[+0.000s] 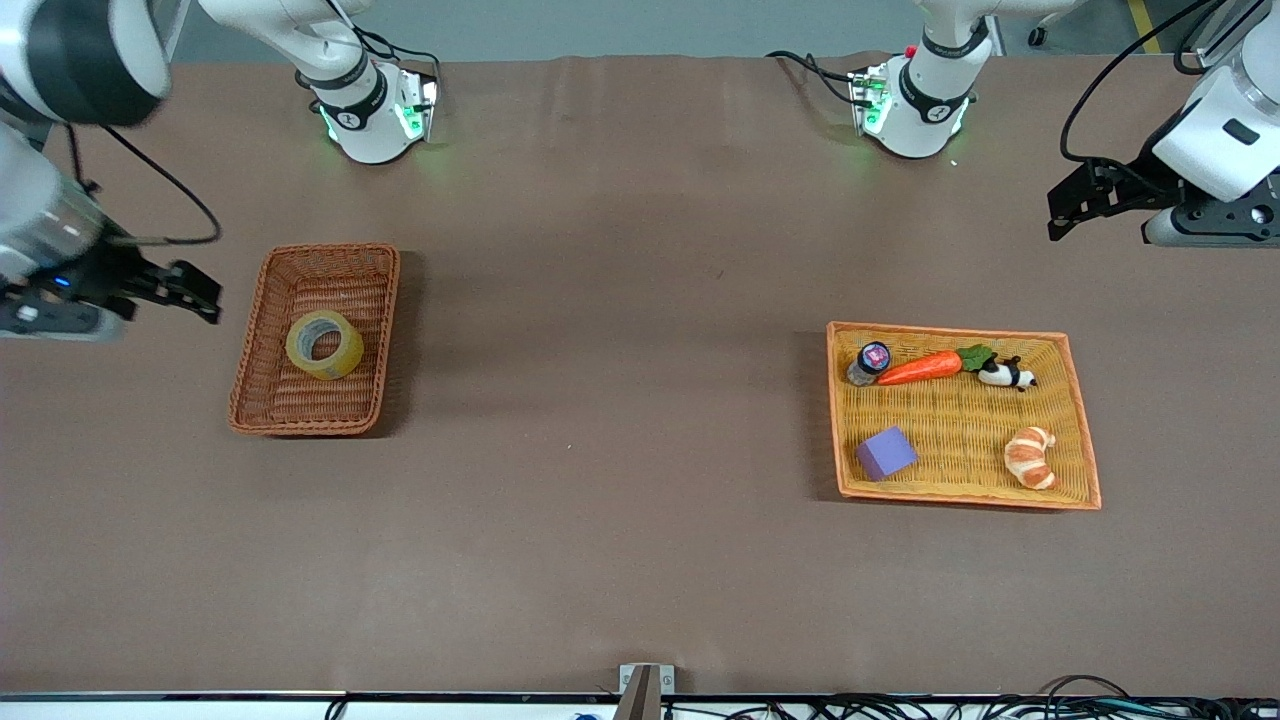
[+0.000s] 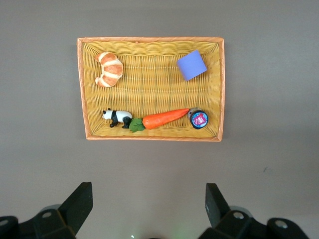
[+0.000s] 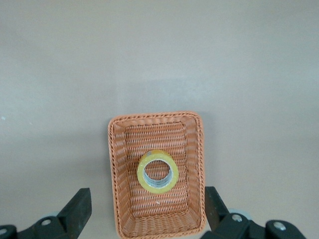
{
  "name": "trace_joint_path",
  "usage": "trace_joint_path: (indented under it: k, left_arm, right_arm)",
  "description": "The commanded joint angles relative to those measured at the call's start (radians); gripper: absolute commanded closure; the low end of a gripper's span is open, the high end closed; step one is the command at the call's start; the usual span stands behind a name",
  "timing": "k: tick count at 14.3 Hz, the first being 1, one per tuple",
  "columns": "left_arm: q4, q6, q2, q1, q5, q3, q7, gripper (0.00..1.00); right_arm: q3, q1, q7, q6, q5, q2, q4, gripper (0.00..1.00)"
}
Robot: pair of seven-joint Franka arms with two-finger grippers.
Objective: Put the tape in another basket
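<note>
Front view. I see the tape (image 1: 324, 344) lying flat in the basket (image 1: 254, 368), the reddish-brown wicker one toward the right arm's end of the table. The roll sits in the middle of the basket floor, a little toward the robots' bases. My right gripper (image 1: 195, 289) is up in the air over bare table just outside the basket's rim, fingers spread, nothing in them. My left gripper (image 1: 1070, 208) hangs over bare table at the left arm's end, also spread and empty. The yellow basket (image 1: 1082, 420) with the orange rim lies toward that end. It holds a carrot (image 1: 922, 368), a small jar (image 1: 869, 362) touching the carrot's tip, a panda figure (image 1: 1005, 374) by the carrot's leaves, a purple block (image 1: 885, 453) and a croissant (image 1: 1031, 457), the last two nearer the front camera.

Left wrist view. I look down on the yellow basket and its five items; both fingertips (image 2: 80, 200) stand wide apart over bare table, clear of the basket.

Right wrist view. The tape lies flat in the wicker basket, centre hole up. The fingers (image 3: 79, 205) are released, one to each side of the basket, well above it.
</note>
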Motion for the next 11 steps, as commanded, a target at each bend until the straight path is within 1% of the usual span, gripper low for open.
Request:
trace_joint_path:
  k: [1,3,6,8,11]
  left_arm:
    - [0.003,0.006,0.000,-0.003,-0.016,-0.001,0.016,0.00]
    - [0.003,0.004,0.000,-0.001,-0.016,-0.001,0.018,0.00]
    - [0.018,-0.008,0.001,0.005,-0.014,0.001,0.022,0.00]
    - [0.032,-0.009,0.006,0.005,-0.013,0.002,0.022,0.00]
    - [0.055,-0.016,0.021,0.000,-0.004,0.002,0.024,0.00]
  right_arm:
    - [0.013,-0.042,0.014,-0.083,0.038,0.036,0.143,0.00]
    - [0.026,-0.065,0.004,-0.146,0.043,0.036,0.212,0.00]
    - [0.029,-0.083,0.009,-0.148,0.049,0.037,0.217,0.00]
    - [0.030,-0.109,0.009,-0.154,0.124,0.037,0.214,0.00]
    - [0.030,-0.105,0.008,-0.165,0.130,0.036,0.214,0.00]
